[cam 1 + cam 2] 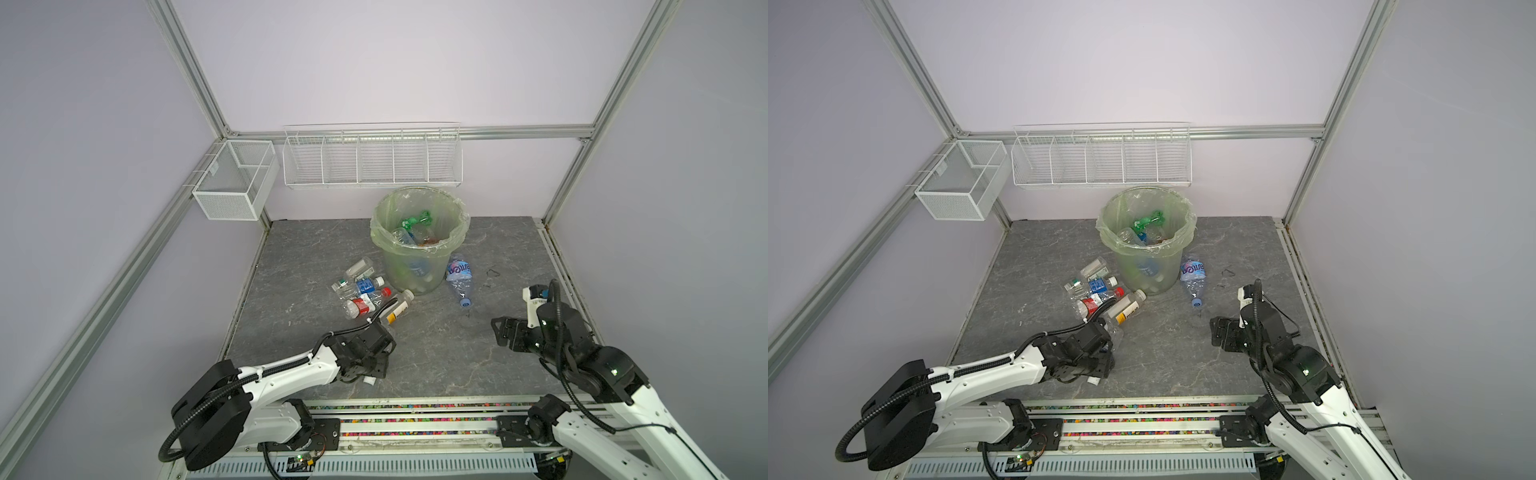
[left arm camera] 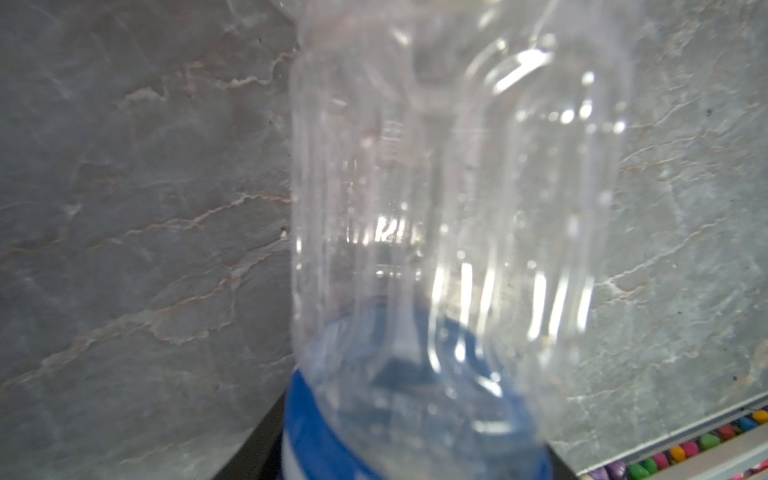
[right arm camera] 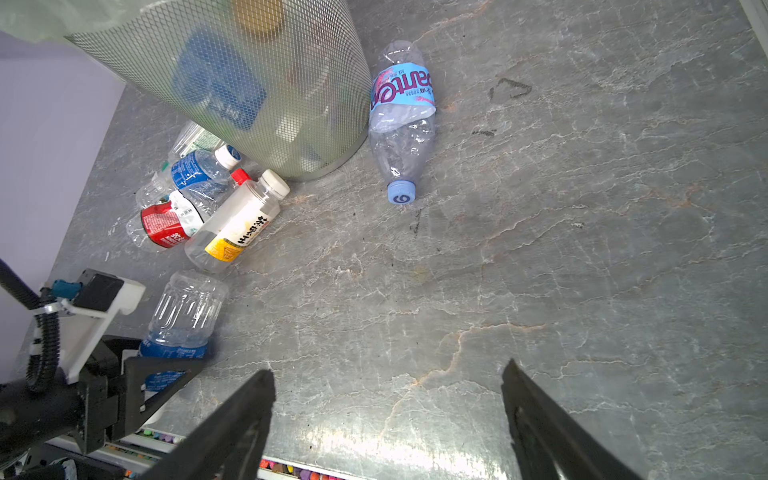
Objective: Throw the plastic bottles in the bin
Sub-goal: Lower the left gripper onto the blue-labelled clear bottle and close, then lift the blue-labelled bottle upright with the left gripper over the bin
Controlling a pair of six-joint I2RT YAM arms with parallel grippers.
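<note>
Left wrist view: clear bottle (image 2: 449, 208) fills the frame, its blue label band farther from the lens, ribbed body and base running toward it.

Right wrist view: left hand (image 3: 153, 374) has its fingers either side of that labelled end. Cannot tell whether they press the plastic or only straddle it. The bottle lies on its side on the worktop (image 3: 540, 249), long axis along the hand's reach, base pointing ahead.

Just beyond the base is a yellow-labelled bottle (image 3: 237, 224), on its side, white cap toward the bin (image 3: 291, 83). Farther from the hand lie a red-labelled bottle (image 3: 166, 224) and a blue-labelled bottle (image 3: 195, 170), both flat, caps toward the bin as well.

The bin stands upright beyond the pile, with a green bottle (image 1: 415, 220) among those inside.

Right hand (image 3: 386, 415): fingers spread wide, nothing between, above bare worktop. Ahead of it is a pale-blue-labelled bottle (image 3: 401, 124), crushed, on its side just beside the bin's foot, cap pointing back toward this hand.
</note>
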